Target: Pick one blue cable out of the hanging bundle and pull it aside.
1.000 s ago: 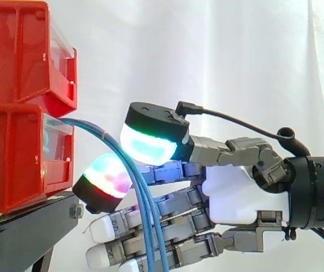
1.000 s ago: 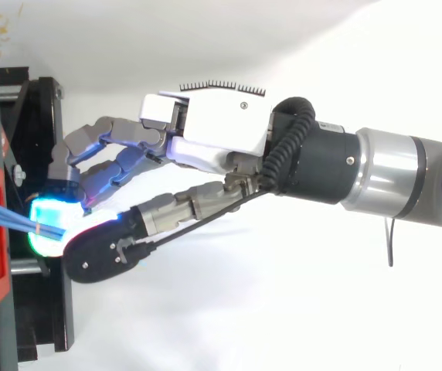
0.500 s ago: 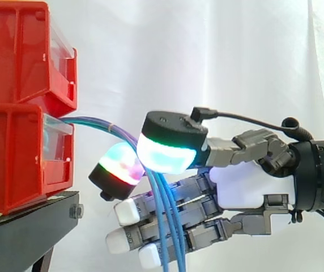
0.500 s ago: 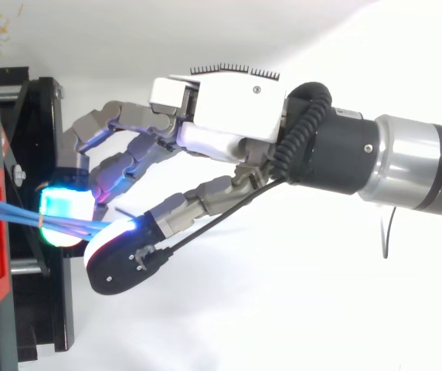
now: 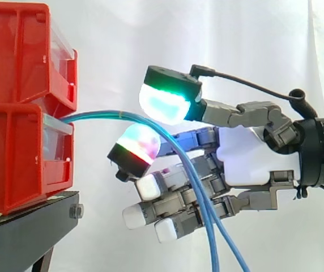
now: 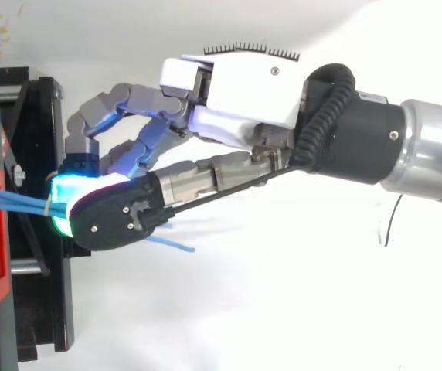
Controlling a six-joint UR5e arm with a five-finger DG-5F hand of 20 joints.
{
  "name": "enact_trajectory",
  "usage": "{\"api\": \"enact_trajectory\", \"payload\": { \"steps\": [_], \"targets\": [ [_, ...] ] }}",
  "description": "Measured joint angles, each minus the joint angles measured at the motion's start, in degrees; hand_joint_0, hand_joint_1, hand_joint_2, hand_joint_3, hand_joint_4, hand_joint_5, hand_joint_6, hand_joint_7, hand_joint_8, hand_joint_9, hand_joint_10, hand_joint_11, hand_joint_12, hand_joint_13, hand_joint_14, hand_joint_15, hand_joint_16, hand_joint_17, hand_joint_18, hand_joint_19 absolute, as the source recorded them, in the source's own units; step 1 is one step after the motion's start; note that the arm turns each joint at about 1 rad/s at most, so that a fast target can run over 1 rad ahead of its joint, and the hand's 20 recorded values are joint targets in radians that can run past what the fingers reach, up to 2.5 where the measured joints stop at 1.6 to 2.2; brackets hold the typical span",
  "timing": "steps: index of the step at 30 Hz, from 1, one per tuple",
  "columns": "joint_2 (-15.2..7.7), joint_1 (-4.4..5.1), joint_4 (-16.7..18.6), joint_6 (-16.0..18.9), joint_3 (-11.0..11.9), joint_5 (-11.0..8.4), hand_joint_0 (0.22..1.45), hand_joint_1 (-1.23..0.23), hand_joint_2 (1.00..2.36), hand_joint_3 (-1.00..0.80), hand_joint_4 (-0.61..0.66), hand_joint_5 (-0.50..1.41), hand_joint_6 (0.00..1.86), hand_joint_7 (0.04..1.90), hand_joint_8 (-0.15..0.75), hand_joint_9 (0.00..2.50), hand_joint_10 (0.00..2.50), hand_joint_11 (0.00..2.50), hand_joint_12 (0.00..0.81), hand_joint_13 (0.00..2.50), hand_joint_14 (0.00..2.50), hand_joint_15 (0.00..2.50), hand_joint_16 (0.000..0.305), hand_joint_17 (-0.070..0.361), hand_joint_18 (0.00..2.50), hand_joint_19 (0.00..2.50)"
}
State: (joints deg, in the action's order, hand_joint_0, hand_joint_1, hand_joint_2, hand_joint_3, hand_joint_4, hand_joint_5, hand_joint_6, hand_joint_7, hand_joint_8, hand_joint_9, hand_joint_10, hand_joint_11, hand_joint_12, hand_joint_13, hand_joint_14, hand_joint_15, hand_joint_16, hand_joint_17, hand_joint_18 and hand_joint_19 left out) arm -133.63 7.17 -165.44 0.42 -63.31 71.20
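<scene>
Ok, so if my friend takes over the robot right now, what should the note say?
Hand: shut on the blue cables, pinched between thumb and fingers.
Cables: run from the lower red bin through the pinch, then hang down.
Done: bundle gripped.
Left: get one cable alone and pull it aside; several seem pinched together.

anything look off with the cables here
Yes: the hand seems to have several blue cables between its pads, not one. They arc out of the lower red bin together and hang in front of its fingers.
</scene>
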Motion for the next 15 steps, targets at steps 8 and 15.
{"api": "enact_trajectory", "payload": {
  "steps": [8, 15],
  "targets": [
    [0.1, -0.09, 0.1, -0.5, 0.2, -0.26, 0.53, -0.72, 1.0, -0.48, 0.1, -0.14, 0.87, 0.93, 0.349, 1.01, 0.01, 0.43, 0.388, 0.72, 0.01, 0.41, 0.051, 0.114, 0.67, 0.55],
    [-0.4, -0.09, 0.4, -0.6, 0.3, -0.47, 0.52, -0.71, 1.0, -0.5, 0.12, -0.14, 0.84, 0.91, 0.353, 1.01, 0.01, 0.42, 0.393, 0.72, 0.01, 0.41, 0.052, 0.116, 0.67, 0.55]
  ]
}}
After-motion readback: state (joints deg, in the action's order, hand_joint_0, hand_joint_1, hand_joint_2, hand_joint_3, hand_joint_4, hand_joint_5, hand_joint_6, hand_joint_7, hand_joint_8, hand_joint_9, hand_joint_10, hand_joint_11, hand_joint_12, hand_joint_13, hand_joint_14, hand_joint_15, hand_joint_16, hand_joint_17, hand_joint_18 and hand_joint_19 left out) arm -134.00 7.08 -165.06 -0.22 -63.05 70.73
